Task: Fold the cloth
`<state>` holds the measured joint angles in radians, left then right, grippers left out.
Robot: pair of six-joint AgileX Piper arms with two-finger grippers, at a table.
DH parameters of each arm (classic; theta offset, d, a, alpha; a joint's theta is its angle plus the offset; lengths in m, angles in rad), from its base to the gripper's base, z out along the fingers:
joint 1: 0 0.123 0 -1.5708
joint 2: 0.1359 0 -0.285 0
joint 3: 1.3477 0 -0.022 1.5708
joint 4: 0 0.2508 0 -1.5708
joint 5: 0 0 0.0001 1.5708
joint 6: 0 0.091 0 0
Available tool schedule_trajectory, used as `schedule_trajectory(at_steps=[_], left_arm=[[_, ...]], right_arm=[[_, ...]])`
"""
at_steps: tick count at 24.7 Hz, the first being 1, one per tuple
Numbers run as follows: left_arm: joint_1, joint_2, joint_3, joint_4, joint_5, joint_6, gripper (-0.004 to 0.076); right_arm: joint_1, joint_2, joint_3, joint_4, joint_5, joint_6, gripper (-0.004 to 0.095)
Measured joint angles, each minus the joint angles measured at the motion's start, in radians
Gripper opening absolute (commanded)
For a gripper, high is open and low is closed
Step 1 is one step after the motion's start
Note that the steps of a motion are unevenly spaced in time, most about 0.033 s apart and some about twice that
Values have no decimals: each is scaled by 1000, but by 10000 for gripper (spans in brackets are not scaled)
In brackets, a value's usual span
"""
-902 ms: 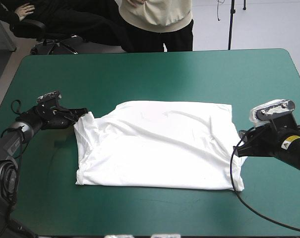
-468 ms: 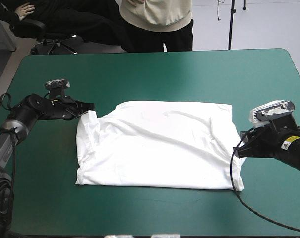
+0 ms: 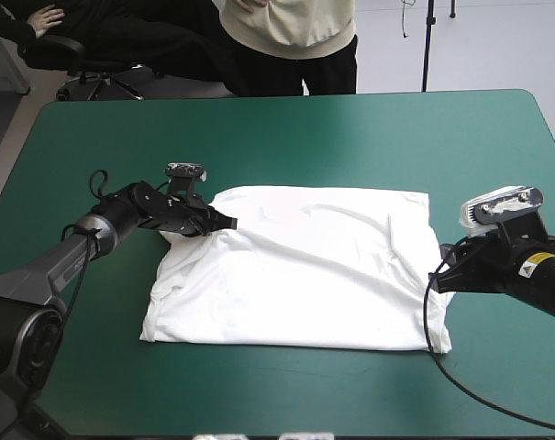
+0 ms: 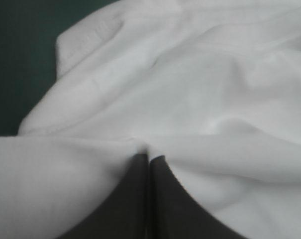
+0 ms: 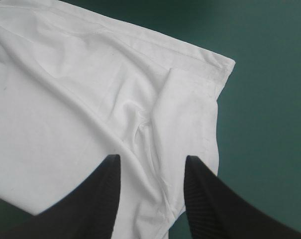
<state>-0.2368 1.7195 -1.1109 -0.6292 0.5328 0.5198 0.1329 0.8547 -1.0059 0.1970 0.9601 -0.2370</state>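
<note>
High view: the T-shirt (image 3: 314, 266) lies spread on the desk (image 3: 286, 137), its left corner bunched up at the left pincer (image 3: 224, 223). Only its wrist view shows those fingers (image 4: 135, 199) pressed together, pinching white fabric; the right pincer (image 5: 152, 160) stands spread, 2 black fingers over the shirt's right sleeve.

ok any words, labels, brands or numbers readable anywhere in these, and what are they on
Nothing can be read in any view.
Yellow sticker behind the right gripper: it carries a mark, but it is too small to read.
T-shirt: white, with no readable print or tag in the high view or either wrist view.
Teal-green cover: no text on it.
</note>
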Motion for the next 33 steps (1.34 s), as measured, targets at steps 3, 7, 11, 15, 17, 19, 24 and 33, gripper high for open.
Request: schedule_trajectory(at_steps=[3, 7, 11, 15, 17, 19, 24, 33], left_arm=[[-2, 31, 0, 1, -20, 4, 83], [-2, 35, -4, 0, -18, 15, 332], [-2, 32, -33, -4, 51, 22, 483], [-2, -26, -91, -3, 149, 25, 481], [-2, -83, -126, 2, 183, 29, 481], [-2, -142, -165, 23, 220, 29, 481], [-2, -349, -218, 87, 288, 22, 481], [-2, -421, -218, 319, 395, -147, 481]], right_arm=[[0, 0, 0, 3, 4, 0, 396], [0, 0, 0, 5, 6, 0, 468], [0, 0, 0, -6, 6, 3, 496], [0, 0, 0, -84, 7, 46, 496], [0, 0, 0, -155, 9, 92, 496], [0, 0, 0, -213, 10, 130, 496], [0, 83, 53, -249, -17, 188, 496], [-123, 441, 131, -171, -164, 137, 496]])
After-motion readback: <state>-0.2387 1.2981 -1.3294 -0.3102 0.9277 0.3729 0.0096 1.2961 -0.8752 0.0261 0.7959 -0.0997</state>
